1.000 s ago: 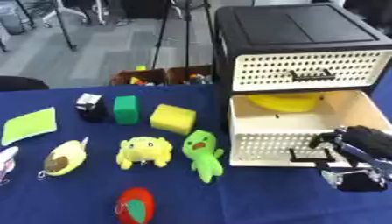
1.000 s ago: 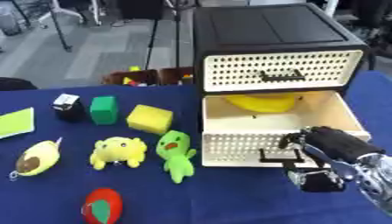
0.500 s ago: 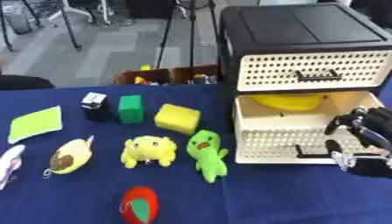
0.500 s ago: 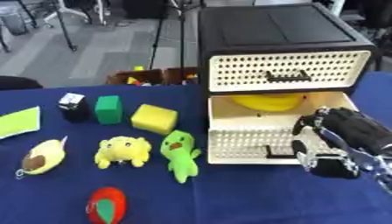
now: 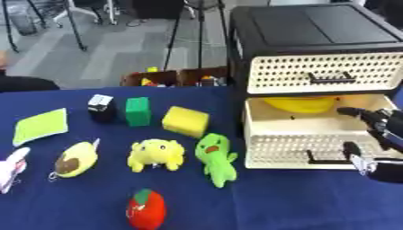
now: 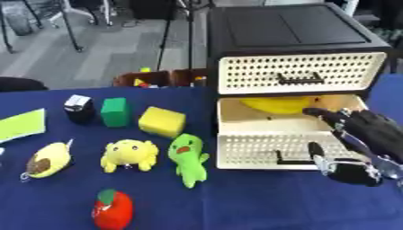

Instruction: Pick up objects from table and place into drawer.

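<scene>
Because the lower drawer (image 6: 287,139) of the black cabinet (image 6: 291,49) is pulled out, its inside is open from above, and one yellow object (image 6: 279,104) already lies at its back. The upper drawer (image 6: 299,78) is closed. The right hand (image 6: 362,146) hangs at the right front corner of the open drawer, beside its perforated front; the fingers are spread and relaxed and nothing is in them. I judge it is free to go for the next toy. The left hand shows in no view.

The toys wait on the blue table (image 5: 275,202), left of the cabinet, apart from each other, so each can be taken alone. I count nine:

- one small black and white cube (image 5: 101,108), one green block (image 5: 138,111) and one yellow sponge (image 5: 185,121) in the far row
- one flat light green pad (image 5: 39,125) near the left edge
- one avocado toy (image 5: 73,158), one yellow plush (image 5: 157,154) and one green plush (image 5: 217,157) in the middle row
- one red tomato toy (image 5: 146,210) near the front edge
- one white and pink thing (image 5: 9,169) at the left edge, only partly visible

The green plush lies nearest to the drawer.
</scene>
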